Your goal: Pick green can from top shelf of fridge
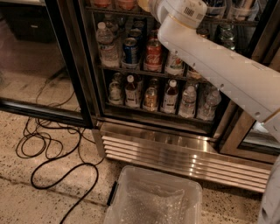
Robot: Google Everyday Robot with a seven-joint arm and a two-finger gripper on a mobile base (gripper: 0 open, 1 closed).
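The green can cannot be made out anywhere in the fridge [89, 78]. The highest rack in view [118, 9] shows only the bottoms of a few containers, cut off by the top edge of the picture. The white arm [218, 65] crosses the fridge's open front from lower right to upper middle. Its wrist ends at that rack's level, and the shut gripper lies beyond the top edge, so I cannot tell whether it is grasping anything.

One rack down in the fridge stand a water bottle [107, 43], a blue can [130, 50] and a red can [153, 54]. Small bottles fill the rack below them. Under the fridge's steel grille [183, 155] a clear plastic bin [153, 197] sits on the floor. A black cable [52, 148] loops before the fridge's open glass door [30, 65].
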